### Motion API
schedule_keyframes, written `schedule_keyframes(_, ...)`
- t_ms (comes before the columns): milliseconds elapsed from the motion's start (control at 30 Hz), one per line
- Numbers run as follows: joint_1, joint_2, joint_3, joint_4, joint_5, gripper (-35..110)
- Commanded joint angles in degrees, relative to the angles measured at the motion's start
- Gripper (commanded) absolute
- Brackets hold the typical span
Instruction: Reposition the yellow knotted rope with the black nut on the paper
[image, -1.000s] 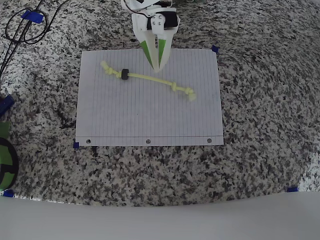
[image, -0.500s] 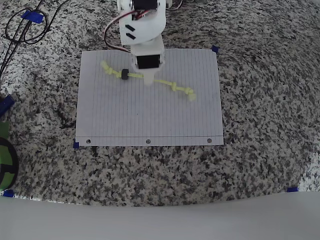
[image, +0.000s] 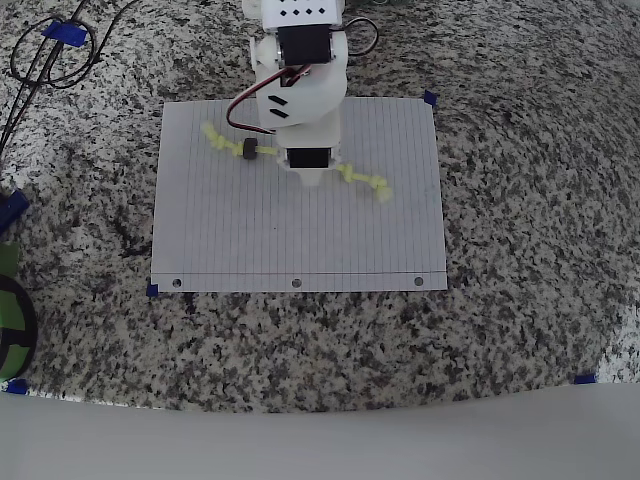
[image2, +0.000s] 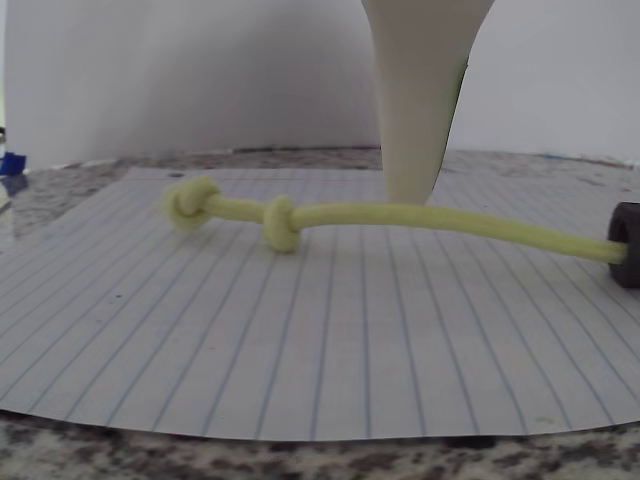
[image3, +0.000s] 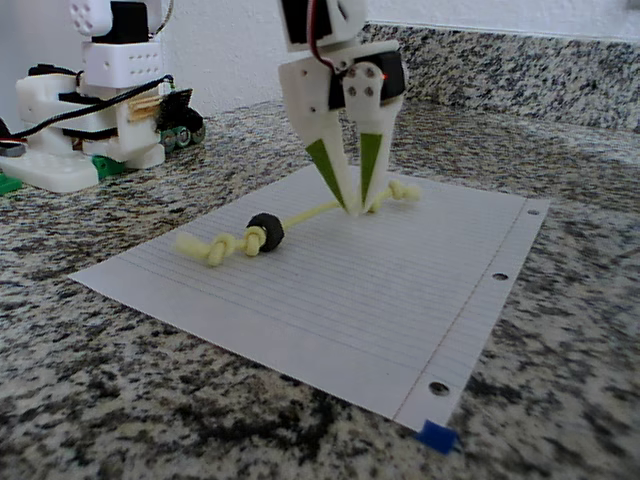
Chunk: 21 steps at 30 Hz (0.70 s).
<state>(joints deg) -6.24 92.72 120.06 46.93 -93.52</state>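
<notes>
While the arm hides the gripper's tips overhead, the yellow knotted rope (image: 365, 180) lies across the paper (image: 250, 240). Wrist view: one finger (image2: 420, 100) touches it. Fixed view: gripper (image3: 357, 205) straddles the rope, slightly parted, apparently not yet clamped; black nut (image3: 265, 234) nearby.

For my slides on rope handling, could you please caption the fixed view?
Gripper lowered onto the yellow knotted rope beside the black nut on the paper.
</notes>
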Motion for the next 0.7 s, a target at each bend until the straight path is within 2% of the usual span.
schedule_keyframes(0, -2.0, 0.6, -2.0, -0.3, -1.1, 0)
schedule_keyframes(400, -6.2, 0.9, -1.8, -0.4, -2.7, 0)
schedule_keyframes(667, -7.2, 1.3, -1.6, 3.2, -2.8, 0)
